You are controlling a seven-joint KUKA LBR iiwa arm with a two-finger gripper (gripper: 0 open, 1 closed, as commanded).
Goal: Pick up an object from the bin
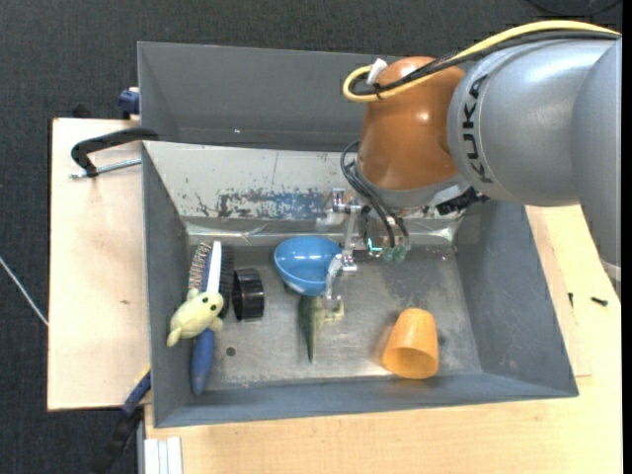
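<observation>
My gripper (333, 297) reaches down into the middle of the bin. Its tip sits at the right rim of a blue bowl (301, 262) and right at the upper end of a slim dark green toy (312, 330). The green toy lies lengthwise on the bin floor, pointing toward the front wall. The bowl lies just left of the gripper, open side up. An orange cup (411, 344) lies on its side to the front right, apart from the gripper.
At the left lie a black cylinder (247, 294), a blue-handled brush (205, 309) and a pale yellow plush toy (194, 317) on top of the brush. The arm's orange cover hangs over the bin's back right.
</observation>
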